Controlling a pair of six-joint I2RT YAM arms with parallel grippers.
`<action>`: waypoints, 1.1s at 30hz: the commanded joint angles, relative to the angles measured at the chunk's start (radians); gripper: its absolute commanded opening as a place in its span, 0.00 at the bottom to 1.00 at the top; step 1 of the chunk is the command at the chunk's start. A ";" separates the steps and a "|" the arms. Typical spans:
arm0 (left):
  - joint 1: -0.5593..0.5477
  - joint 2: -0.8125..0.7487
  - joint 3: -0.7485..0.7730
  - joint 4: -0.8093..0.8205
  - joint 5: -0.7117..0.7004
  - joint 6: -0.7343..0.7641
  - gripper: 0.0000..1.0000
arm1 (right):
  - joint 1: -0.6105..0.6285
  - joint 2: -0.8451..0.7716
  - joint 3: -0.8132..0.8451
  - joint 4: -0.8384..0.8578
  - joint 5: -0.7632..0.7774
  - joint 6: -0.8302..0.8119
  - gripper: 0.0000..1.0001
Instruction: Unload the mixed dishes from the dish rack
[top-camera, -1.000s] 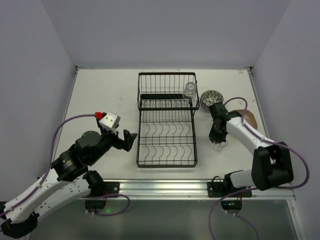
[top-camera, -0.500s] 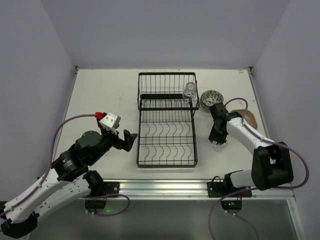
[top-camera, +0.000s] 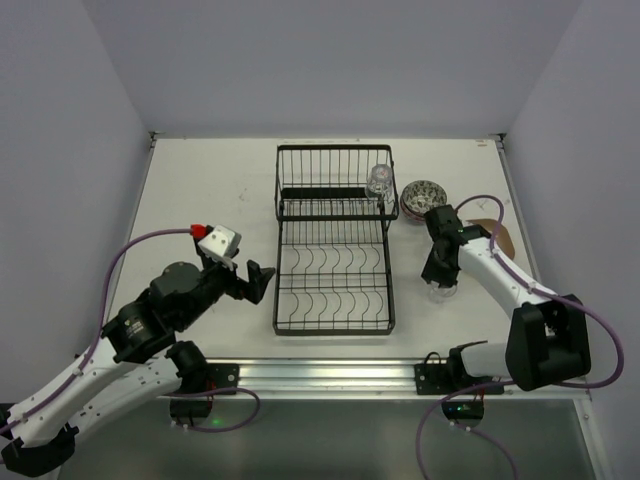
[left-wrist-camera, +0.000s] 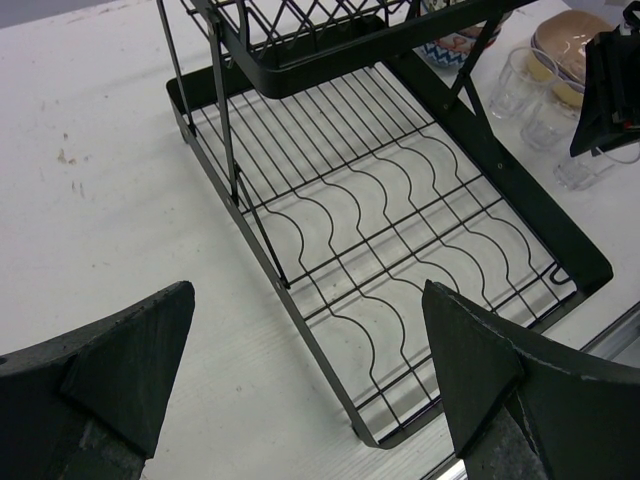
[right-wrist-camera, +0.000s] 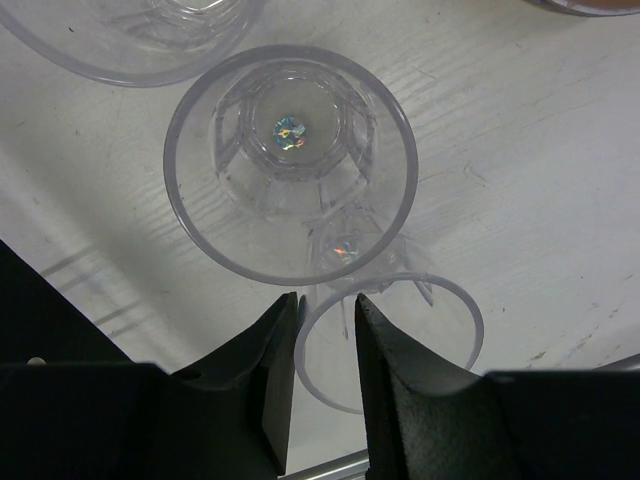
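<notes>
Meanwhile, right fingers straddle a cup rim beside the rack

Just right of the dish rack (top-camera: 335, 240), the right gripper (right-wrist-camera: 326, 310) points down over a cluster of glass cups (top-camera: 440, 291) standing on the table (top-camera: 210, 180). Its jaws are parted a little and sit astride the wall of the nearest cup (right-wrist-camera: 420, 340). The gap between them is plainly wider than the glass, so nothing is pinched. Beyond it a second cup (right-wrist-camera: 290, 160) stands upright, mouth up, its rim overlapping the nearest one's in the wrist view (whether the two touch cannot be told). The rim of a third cup (right-wrist-camera: 150, 40) shows at the upper edge.

On the other side, the left gripper (left-wrist-camera: 308, 300) hangs above the table at the rack's left flank. Its jaws are spread wide, hold nothing, and face the lower tray with its curved dividers.

One lone cup (top-camera: 379, 181) stands on the rack's raised shelf, at the right end. A patterned bowl (top-camera: 423, 195) sits on the table just right of that shelf. A stack of plates (left-wrist-camera: 570, 40), the tan one on top, lies farther right, partly behind the right arm.
</notes>
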 joint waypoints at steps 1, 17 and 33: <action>-0.001 -0.014 -0.001 0.026 0.015 0.035 1.00 | -0.007 -0.029 0.006 -0.022 0.046 0.019 0.32; -0.001 0.071 0.097 0.025 0.064 0.015 1.00 | -0.009 -0.194 0.136 -0.140 -0.023 -0.036 0.60; 0.023 0.736 0.741 0.143 0.211 0.199 1.00 | -0.009 -0.793 0.322 0.008 -0.443 -0.148 0.99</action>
